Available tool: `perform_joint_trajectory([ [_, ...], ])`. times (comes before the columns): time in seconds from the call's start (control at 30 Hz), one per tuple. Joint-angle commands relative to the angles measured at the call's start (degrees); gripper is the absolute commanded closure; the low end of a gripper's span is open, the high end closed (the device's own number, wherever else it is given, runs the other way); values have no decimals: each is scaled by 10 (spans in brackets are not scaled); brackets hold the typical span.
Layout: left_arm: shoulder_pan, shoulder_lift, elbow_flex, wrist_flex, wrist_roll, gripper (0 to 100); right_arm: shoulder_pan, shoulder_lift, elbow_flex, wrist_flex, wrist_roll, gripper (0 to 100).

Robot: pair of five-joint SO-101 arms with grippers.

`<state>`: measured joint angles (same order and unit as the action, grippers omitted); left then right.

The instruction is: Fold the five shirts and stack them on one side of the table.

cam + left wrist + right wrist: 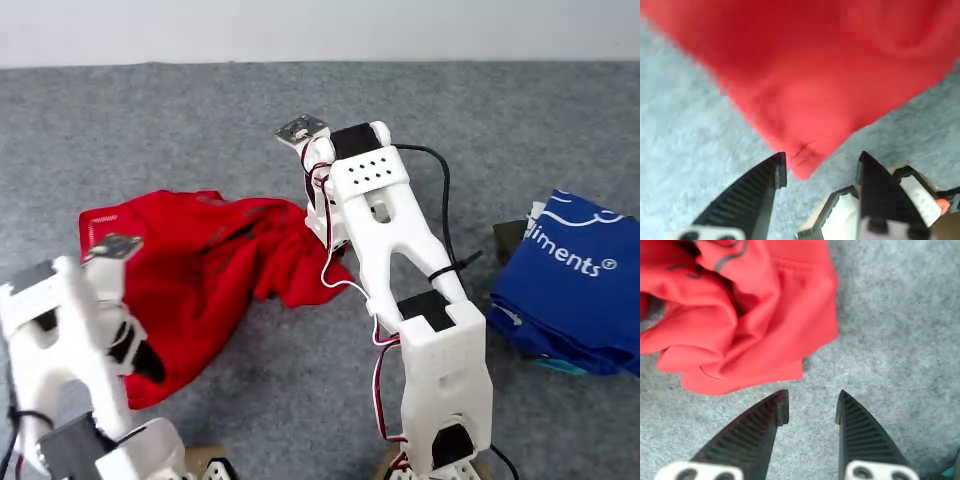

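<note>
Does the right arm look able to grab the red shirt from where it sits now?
Probably yes: the right gripper is open, and the red shirt has its edge just ahead of the fingers, with nothing in between.

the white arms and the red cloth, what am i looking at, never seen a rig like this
Two white robot arms sit side by side at a grey table. One picture looks down from above; the other two come from a camera on each arm's wrist, showing its own black hand. A crumpled red shirt lies in the middle, a folded blue shirt at one side. The left hand and right hand are both open by the red shirt's edges, holding nothing.
</note>
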<state>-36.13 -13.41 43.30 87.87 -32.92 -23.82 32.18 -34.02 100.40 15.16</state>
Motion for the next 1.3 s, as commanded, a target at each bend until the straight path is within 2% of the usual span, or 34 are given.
perform_joint_trajectory([
  [0.0,-53,-18,0,7,7,769,6,-21,-29,22,-1,836],
  [0.13,-62,-17,16,-10,13,768,4,-21,-29,20,-1,836],
  [0.23,-62,-17,48,-64,51,767,3,-21,-29,20,-1,836],
  [0.33,-62,-16,77,-108,46,750,3,-22,-29,21,-1,836],
  [0.47,-34,-12,115,-153,68,748,3,-24,-29,21,-1,836],
  [0.6,-25,45,108,-179,73,751,4,-25,-29,21,-1,836],
  [0.8,-21,143,33,-143,70,890,7,-25,-29,22,-1,836],
  [0.93,-21,128,-14,-107,69,985,7,-25,-29,22,-1,836],
  [1.17,-21,14,-190,-37,76,985,7,-30,-30,22,-1,837],
  [1.27,-21,-4,-304,-33,117,985,11,-45,-30,22,-1,837],
])
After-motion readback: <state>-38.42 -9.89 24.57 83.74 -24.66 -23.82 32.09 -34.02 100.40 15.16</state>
